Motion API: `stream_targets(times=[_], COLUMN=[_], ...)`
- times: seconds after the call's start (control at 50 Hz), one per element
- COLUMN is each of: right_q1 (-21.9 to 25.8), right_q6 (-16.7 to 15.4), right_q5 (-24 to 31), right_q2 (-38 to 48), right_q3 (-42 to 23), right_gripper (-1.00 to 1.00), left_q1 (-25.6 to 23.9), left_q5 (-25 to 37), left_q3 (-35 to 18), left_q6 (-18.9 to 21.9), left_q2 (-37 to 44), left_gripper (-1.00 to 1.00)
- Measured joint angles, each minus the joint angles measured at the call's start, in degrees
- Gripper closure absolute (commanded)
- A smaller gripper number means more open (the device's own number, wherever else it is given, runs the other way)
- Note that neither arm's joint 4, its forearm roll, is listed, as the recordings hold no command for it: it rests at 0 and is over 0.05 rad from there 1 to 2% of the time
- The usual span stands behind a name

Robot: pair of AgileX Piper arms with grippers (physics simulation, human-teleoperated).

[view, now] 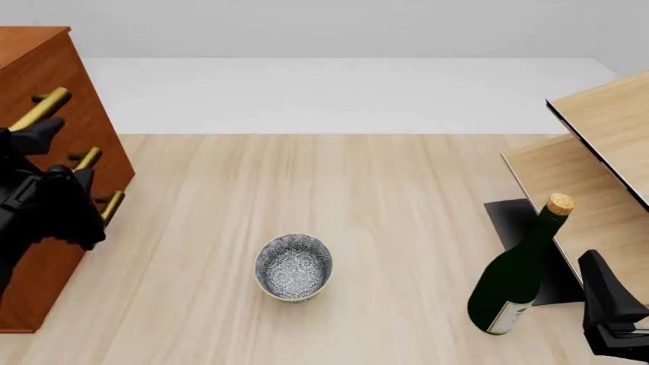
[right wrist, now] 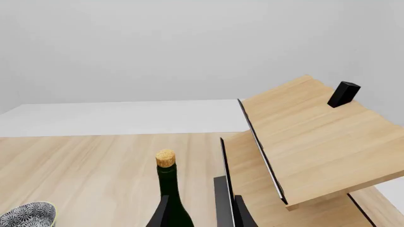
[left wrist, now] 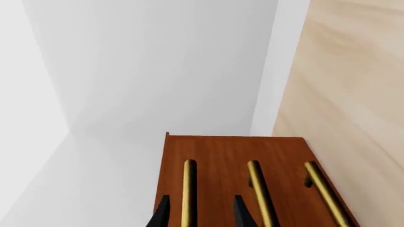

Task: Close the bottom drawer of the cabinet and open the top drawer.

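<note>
The cabinet [view: 41,84] stands at the table's far left, all three drawer fronts appearing flush; the top drawer [left wrist: 183,156] carries a brass bar handle [left wrist: 188,189] lying lengthwise between the spread jaws of the left gripper [left wrist: 198,213]; that arm is nearer and reaches leftward at the cabinet face; the right gripper [right wrist: 202,210], jaws also spread, idles near right, by the wine bottle [view: 519,270].

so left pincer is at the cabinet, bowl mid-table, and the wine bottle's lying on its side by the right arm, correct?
Not quite: the wine bottle stands upright, corked, per the front view. The rest holds: left pincer at the cabinet, bowl mid-table.
</note>
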Motion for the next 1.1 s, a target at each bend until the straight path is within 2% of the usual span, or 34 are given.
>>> stream_targets(times=[0.58, 1.1], right_q1=[0.0, 0.1], right_q6=[-0.3, -0.3], right_q5=[0.0, 0.1], right_q2=[0.0, 0.0], right_q3=[0.0, 0.0], right_gripper=[-1.00, -1.00], left_q1=[5.7, 9.1], left_q5=[1.6, 1.1], left_q3=[-1.2, -3.5], left_q6=[0.7, -0.4], left_q2=[-2.2, 1.1], left_gripper=[-1.00, -1.00])
